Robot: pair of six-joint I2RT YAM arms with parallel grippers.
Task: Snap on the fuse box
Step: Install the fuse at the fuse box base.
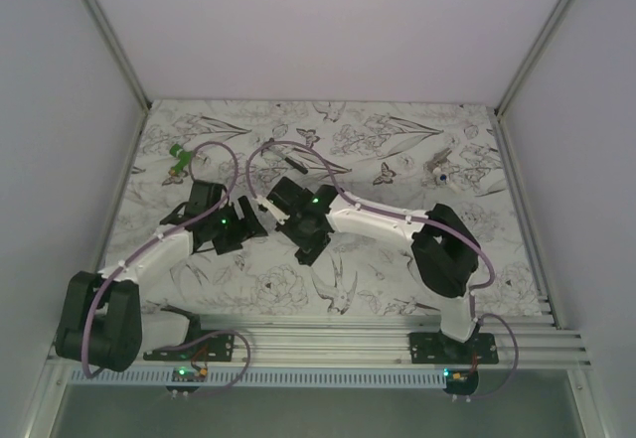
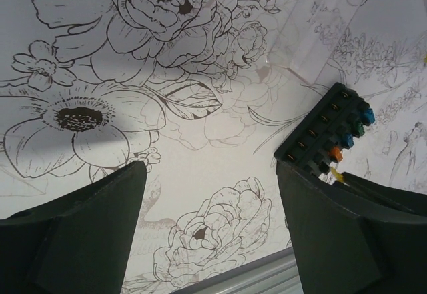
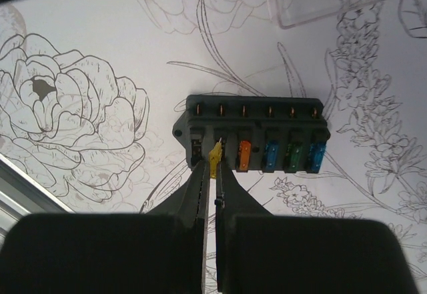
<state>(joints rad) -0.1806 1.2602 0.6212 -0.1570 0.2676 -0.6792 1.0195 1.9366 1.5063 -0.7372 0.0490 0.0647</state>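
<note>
While the right gripper point(image 3: 212, 171) pinches a yellow fuse point(image 3: 215, 155) at the box point(image 3: 253, 107), the left gripper point(image 2: 210, 174) hangs open; the clear lid point(image 3: 333, 1) is not on yet.

Left gripper point(image 2: 210, 167) and right gripper point(image 3: 215, 164) are crowding the fuse box point(image 3: 253, 134) from both sides mid-table, clear lid point(image 3: 333, 1) is sitting just beyond it. Mat point(image 2: 200, 127) under the left's wide jaws is lying bare.

**Legible markings — none found**

No text, label, brand, number or sign is readable in any view. The fuse box point(image 3: 252, 115) shows coloured fuses point(image 3: 271, 155) only — any figures on them are too small to read. The tabletop point(image 1: 388, 150) carries flower drawings.
</note>
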